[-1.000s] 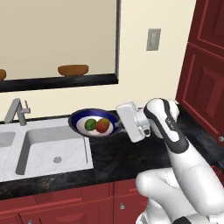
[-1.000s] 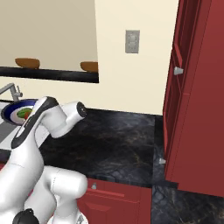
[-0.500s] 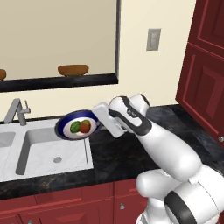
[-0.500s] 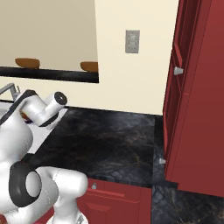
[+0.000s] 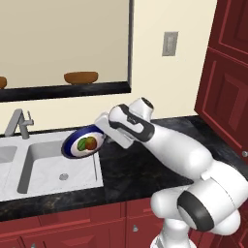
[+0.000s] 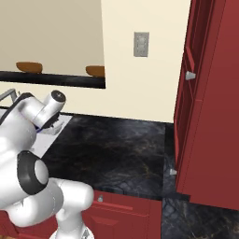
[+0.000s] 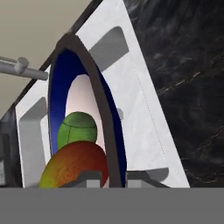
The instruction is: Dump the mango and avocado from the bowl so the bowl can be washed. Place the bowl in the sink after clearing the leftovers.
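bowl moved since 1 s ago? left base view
Yes. The bowl, held by the shut pincer, has shifted left toward the faucet and now hangs tilted over the sink edge.

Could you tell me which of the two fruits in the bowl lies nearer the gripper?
The mango, the red-orange one. In the hand view it sits right by the gripper at the rim; the green avocado lies beyond it, deeper in the bowl.
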You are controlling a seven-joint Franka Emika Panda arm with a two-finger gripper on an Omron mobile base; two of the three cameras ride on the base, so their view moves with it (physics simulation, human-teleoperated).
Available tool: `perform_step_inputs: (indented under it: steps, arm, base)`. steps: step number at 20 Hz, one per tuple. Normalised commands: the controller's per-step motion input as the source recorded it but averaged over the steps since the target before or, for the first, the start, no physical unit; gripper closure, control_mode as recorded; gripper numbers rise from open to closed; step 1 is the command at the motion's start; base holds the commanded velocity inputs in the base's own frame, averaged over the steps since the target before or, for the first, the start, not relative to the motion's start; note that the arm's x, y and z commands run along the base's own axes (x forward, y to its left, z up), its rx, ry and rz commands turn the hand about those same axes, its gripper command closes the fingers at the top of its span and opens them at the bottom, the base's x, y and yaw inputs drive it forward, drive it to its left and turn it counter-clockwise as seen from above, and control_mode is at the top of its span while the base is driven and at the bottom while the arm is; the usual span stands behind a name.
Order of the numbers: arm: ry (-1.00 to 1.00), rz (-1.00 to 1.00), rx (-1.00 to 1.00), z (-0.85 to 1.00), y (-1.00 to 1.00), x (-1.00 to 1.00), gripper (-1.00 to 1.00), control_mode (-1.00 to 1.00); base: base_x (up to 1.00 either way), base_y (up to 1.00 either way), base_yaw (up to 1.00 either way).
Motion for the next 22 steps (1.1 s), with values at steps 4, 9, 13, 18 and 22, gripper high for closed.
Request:
perform_step_inputs:
  steps: [4, 9, 13, 18, 22]
  arm:
    - [0.00, 0.00, -0.13, -0.25, 0.08, 0.22, 1.00, -1.00]
    - [0.00, 0.00, -0.13, -0.32, 0.08, 0.37, 1.00, -1.00]
    - [0.00, 0.00, -0.15, -0.42, 0.20, 0.27, 1.00, -1.00]
    - [0.00, 0.00, -0.08, -0.28, 0.24, 0.07, 1.00, -1.00]
    - [0.00, 0.00, 0.00, -0.05, 0.24, 0.04, 1.00, -1.00]
  base:
    - [0.00, 0.00, 0.00]
    - [0.00, 0.00, 0.00]
    - [0.00, 0.00, 0.00]
    - [0.00, 0.00, 0.00]
    - [0.00, 0.00, 0.00]
